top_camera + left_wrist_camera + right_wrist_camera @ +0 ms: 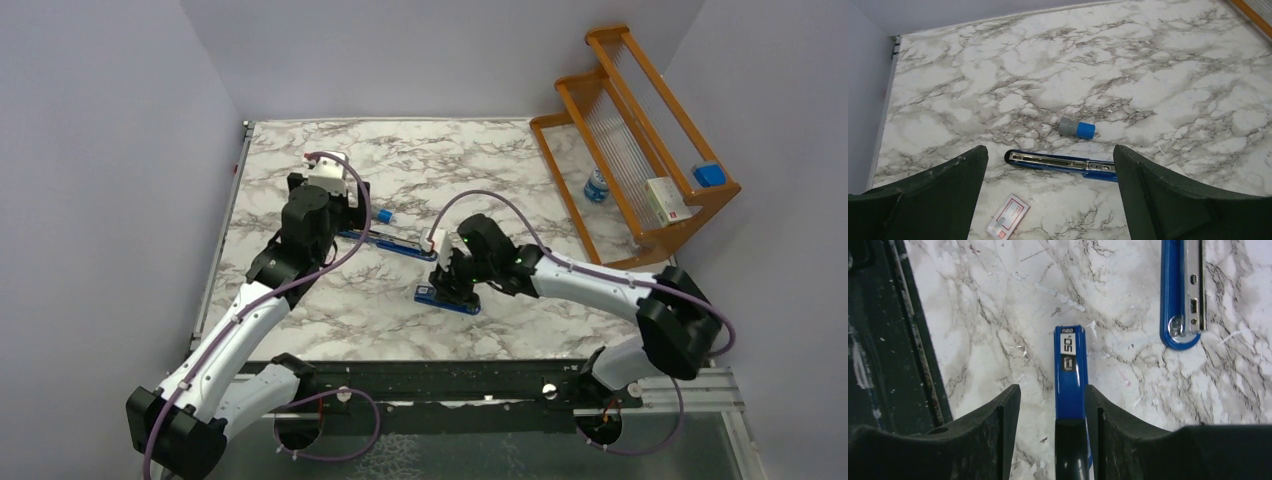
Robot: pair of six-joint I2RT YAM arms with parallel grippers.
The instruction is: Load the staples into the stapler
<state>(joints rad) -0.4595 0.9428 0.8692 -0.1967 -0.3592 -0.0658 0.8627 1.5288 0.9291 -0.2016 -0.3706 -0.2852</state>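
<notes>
Stapler (1071, 375) between part-open right jaws, unclamped; left jaws wide apart.

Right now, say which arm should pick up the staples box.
Left. The left end effector is open and empty, and the staples box lies just below it, between its fingers. The right end effector straddles the stapler handle, and its view does not show the box.
</notes>
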